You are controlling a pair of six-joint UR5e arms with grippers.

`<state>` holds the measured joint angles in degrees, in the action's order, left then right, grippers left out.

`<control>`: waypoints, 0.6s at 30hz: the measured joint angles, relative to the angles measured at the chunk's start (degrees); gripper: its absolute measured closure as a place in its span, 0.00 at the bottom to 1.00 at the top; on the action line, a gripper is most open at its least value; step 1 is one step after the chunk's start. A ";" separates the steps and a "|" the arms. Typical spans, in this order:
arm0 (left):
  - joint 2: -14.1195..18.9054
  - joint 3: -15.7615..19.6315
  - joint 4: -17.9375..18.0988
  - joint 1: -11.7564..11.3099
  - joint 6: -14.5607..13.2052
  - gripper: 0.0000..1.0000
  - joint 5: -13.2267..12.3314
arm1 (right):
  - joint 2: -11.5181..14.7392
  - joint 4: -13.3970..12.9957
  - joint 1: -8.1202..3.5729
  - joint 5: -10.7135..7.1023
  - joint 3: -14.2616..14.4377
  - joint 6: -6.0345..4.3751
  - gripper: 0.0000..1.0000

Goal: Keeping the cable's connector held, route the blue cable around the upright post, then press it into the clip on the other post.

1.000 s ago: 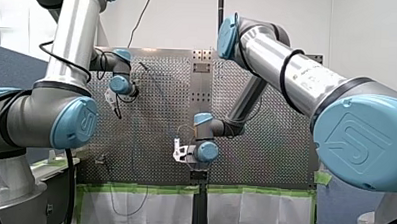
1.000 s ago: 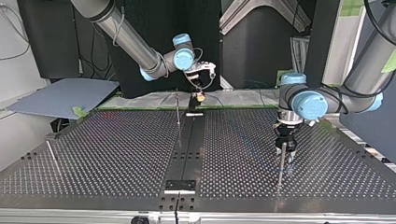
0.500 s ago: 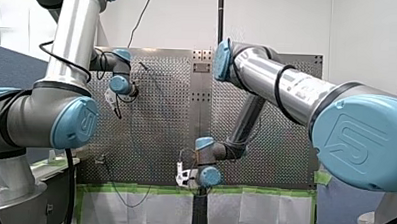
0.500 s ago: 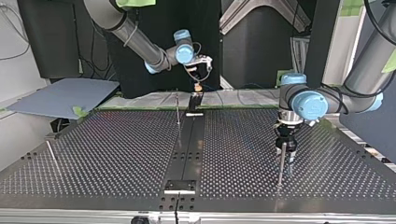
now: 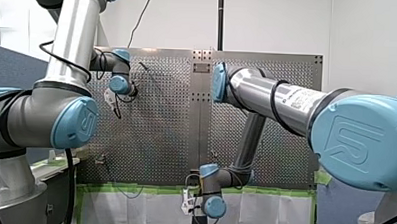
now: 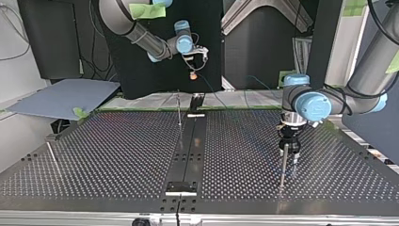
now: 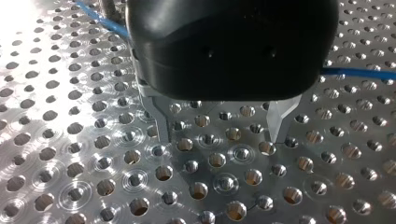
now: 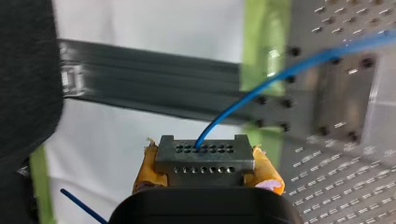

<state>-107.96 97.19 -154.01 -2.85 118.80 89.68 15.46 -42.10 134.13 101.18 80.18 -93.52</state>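
- At the top view's left, a thin post (image 6: 51, 155) stands near the edge of the perforated table (image 6: 117, 141), well apart from both arms. It is too small to tell whether it carries the clip.
- Next, the right gripper (image 6: 193, 69) hangs raised beyond the table's far edge, its yellow pads (image 8: 267, 170) clamped on the dark connector (image 8: 204, 161).
- The blue cable (image 8: 226, 110) is thin and smooth. It leaves the connector's holed face in a shallow curve and runs toward the table.
- A slim middle post (image 6: 179, 110) stands below that gripper, near the far edge.
- At the right, the left gripper (image 7: 219, 128) hovers low with its metal fingers (image 7: 161, 123) spread wide and nothing between them. A third post (image 6: 283, 167) stands just beside it, and the cable lies on the table behind the gripper's body.
- The routing step seems in hand and the clip press is not yet done. The next move likely calls for carrying the connector around a post, with a firm grip and the cable not overstrained.
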 joint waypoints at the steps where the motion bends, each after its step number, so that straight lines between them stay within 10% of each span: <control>1: 0.00 0.00 0.01 0.00 0.01 0.00 0.00 | -0.48 -0.47 -0.16 0.07 0.33 -0.18 1.00; 18: 0.01 0.00 0.02 -0.08 0.28 0.00 -0.02 | -4.34 -8.81 -4.30 -0.22 4.58 -2.91 1.00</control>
<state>-107.95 97.19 -154.00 -2.93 119.09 89.67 11.11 -50.91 129.83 100.96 84.76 -96.43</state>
